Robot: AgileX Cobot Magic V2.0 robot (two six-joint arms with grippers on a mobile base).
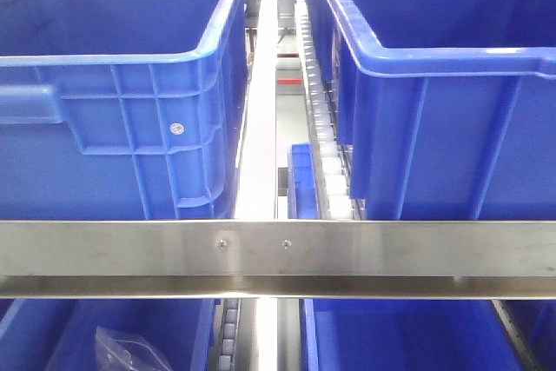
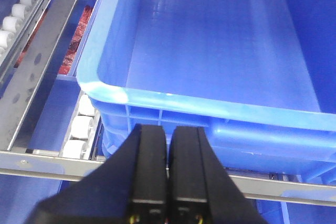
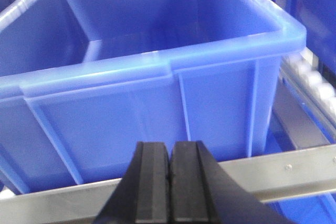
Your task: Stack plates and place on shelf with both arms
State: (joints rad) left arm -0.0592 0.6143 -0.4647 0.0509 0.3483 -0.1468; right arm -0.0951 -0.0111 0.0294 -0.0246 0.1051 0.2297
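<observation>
Blue crates fill the shelf behind its steel rail; left gripper and right gripper hang before them, fingers pressed together, holding nothing; no plates in view, so probably neither arm has anything to stack.

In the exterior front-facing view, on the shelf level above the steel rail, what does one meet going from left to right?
Left blue crate → white flat track → white roller track → right blue crate. The steel front rail runs below all of them.
</observation>
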